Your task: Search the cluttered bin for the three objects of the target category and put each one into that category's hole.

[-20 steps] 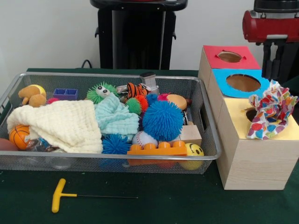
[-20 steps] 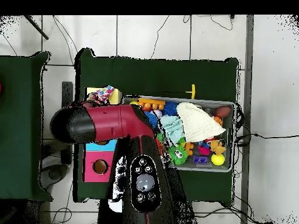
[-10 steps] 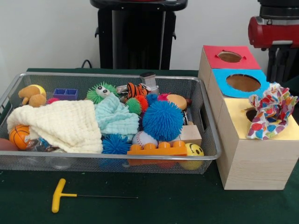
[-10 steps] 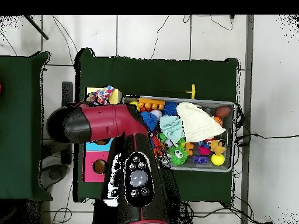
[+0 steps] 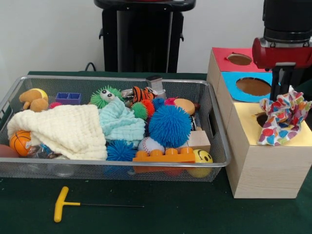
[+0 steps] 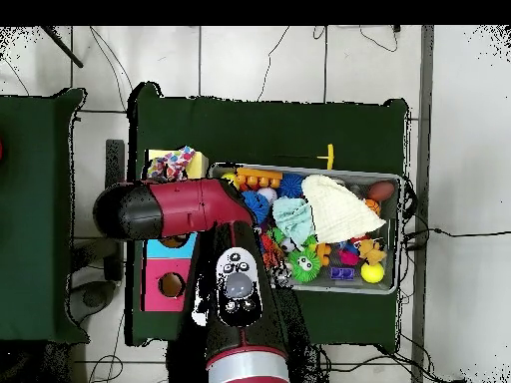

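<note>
— Start with the big things, then; what's on the worktop (image 5: 161, 214)?

— The wire bin (image 5: 220, 146) fills most of it, heaped with toys; just beside it stands the wooden box (image 5: 261, 170) with its red, blue and yellow tops, a hole in each; the red arm (image 6: 190, 207) hangs over that box.

— And the cloths? I'd guess those are the category.

— That's my guess too; the cream cloth (image 5: 66, 129) and the pale teal cloth (image 5: 119, 122) lie in the bin, touching, draped over other toys; the patterned cloth (image 5: 282, 119) sits bunched on the yellow top, over its hole (image 5: 262, 118) but not down in it.

— Are the jaws on it?

— I can't tell; the gripper (image 5: 282, 87) shows only as a dark stem right above the patterned cloth, and its tips are hidden.

— What could go wrong?

— The bunch could stay perched on the rim, or snag and lift away with the arm, since it's bulkier than the hole looks; in the bin, the two cloths could come up together, or drag the blue spiky ball (image 5: 169, 126) along.

— Any writing?

— None I can read; the smiley ball (image 5: 202, 158) has only a face; the yellow-handled tool (image 5: 66, 204) is unmarked.
</note>
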{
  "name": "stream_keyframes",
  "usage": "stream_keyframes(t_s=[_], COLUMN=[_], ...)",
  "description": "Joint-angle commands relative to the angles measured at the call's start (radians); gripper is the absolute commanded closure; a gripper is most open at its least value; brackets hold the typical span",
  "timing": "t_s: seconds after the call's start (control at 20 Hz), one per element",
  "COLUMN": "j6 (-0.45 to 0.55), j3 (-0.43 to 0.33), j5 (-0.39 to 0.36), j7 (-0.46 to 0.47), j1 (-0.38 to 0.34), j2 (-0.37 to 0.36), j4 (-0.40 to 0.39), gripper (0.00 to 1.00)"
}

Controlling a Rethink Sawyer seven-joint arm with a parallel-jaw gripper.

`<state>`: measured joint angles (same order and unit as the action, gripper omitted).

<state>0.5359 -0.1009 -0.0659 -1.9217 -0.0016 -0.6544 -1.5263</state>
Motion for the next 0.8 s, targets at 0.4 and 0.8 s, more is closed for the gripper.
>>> stream_keyframes(t_s=[0.4,0.8], j6=[-0.027,-0.055], j3=[-0.002,0.003], j5=[0.009,0.012], j7=[-0.145,-0.15], j1=[0.028,0.032], j2=[0.033,0.048], j4=[-0.001,-0.008], gripper=[1.0,1.0])
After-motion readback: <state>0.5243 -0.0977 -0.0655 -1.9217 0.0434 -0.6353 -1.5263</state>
